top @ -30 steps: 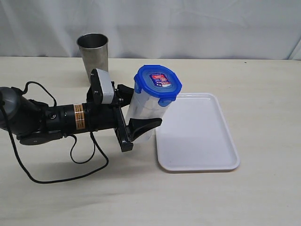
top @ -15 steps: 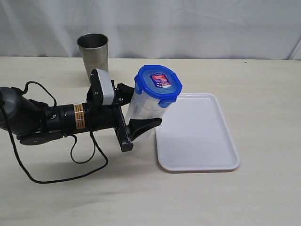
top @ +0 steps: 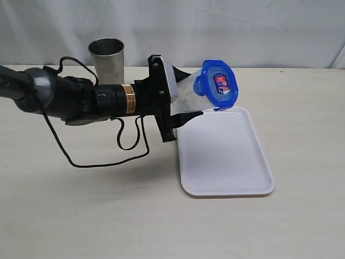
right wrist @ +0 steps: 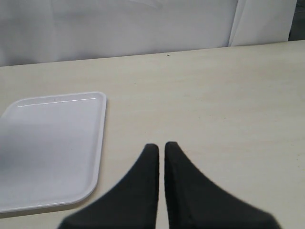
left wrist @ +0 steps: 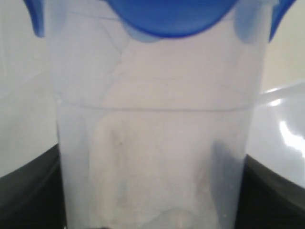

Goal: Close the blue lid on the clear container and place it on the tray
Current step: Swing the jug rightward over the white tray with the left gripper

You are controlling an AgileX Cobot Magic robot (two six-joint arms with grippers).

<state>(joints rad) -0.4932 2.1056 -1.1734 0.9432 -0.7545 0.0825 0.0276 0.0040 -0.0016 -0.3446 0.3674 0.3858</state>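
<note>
The left pincer [top: 195, 97] grasps the clear container [top: 183, 100], tilted, blue lid [top: 218, 86] on, above the tray [top: 232, 167]'s ten-o'clock corner — seemingly for setting down — while the right pincer [right wrist: 161, 151] is clenched, empty.

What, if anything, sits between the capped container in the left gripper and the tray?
Nothing visible. The left gripper holds the clear container, blue lid on, tilted by the tray, and nothing lies on the tray. The steel cup stands back behind the arm, off the path.
</note>
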